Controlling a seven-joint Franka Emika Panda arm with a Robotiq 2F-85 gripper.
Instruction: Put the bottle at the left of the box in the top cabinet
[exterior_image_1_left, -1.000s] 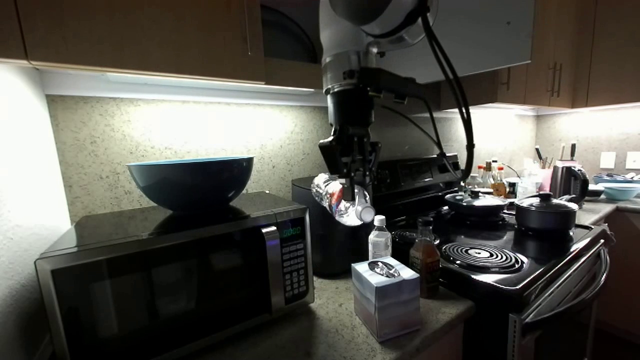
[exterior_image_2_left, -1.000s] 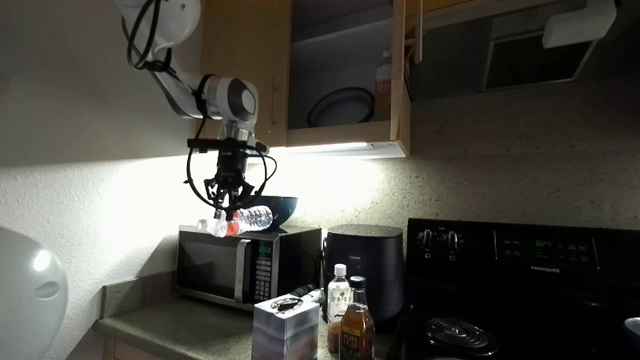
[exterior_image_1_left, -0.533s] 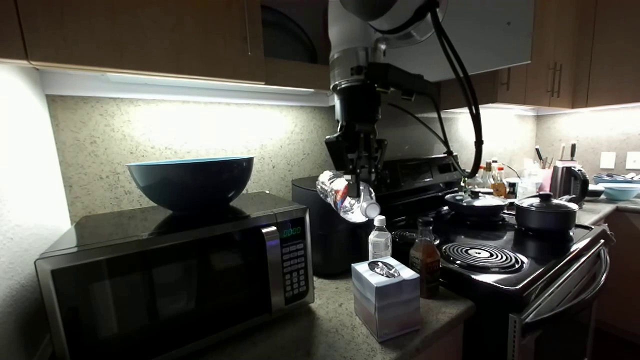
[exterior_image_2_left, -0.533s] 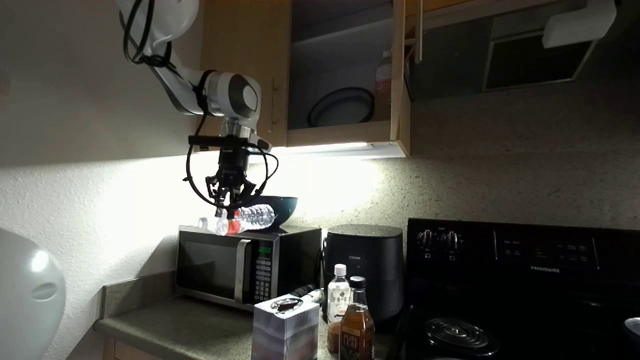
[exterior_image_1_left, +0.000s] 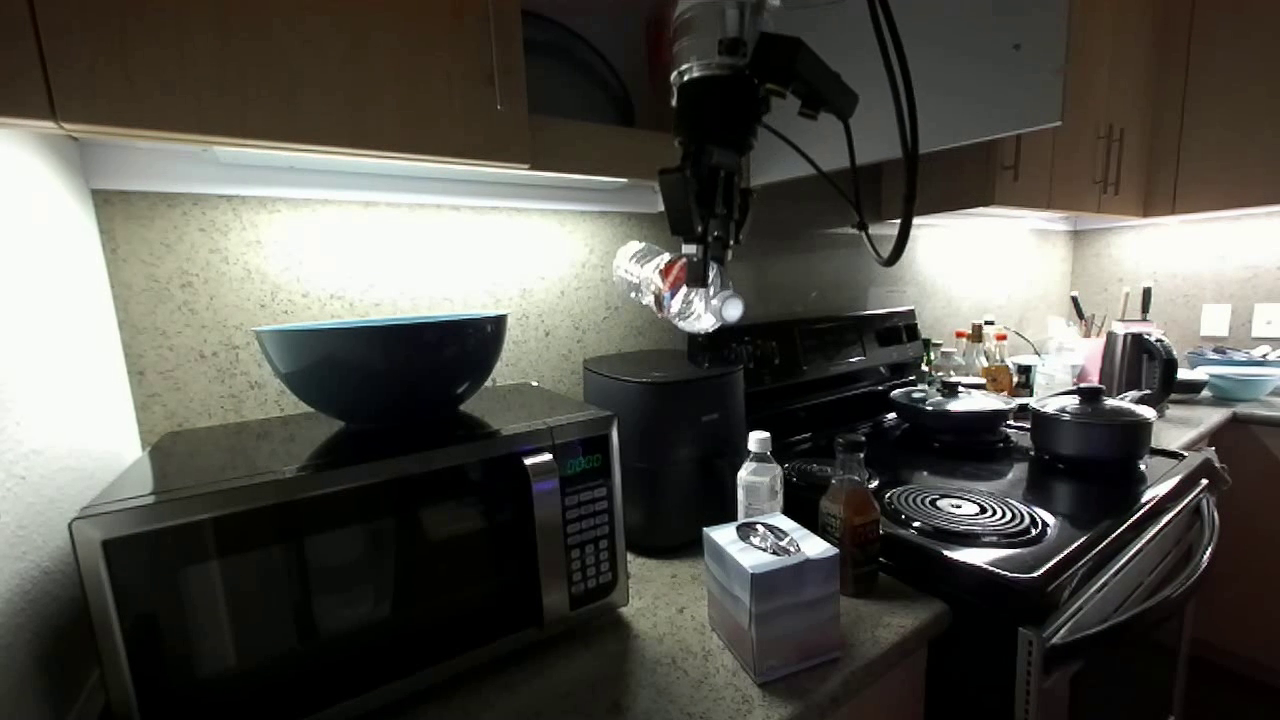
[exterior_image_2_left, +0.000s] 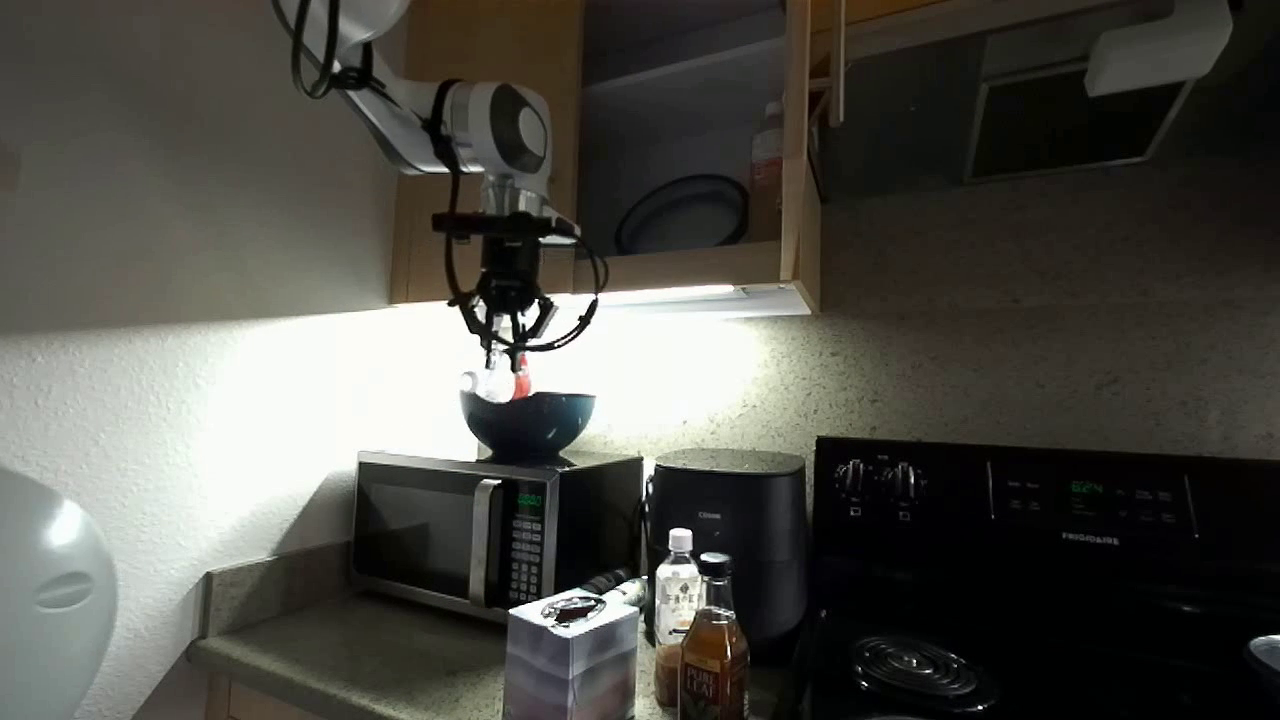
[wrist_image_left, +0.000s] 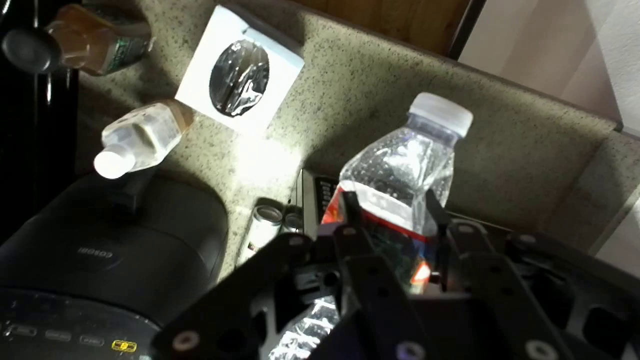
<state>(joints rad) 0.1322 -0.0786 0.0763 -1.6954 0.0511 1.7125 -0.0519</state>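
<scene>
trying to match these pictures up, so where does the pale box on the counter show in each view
In an exterior view: the pale box is low, somewhat right of centre.
In an exterior view: the pale box is at the bottom edge, just left of centre, its base cut off.
In the wrist view: the pale box is high, left of centre, seen from above.
Shared landmark: the standing white-capped bottle, near it in all three.
</scene>
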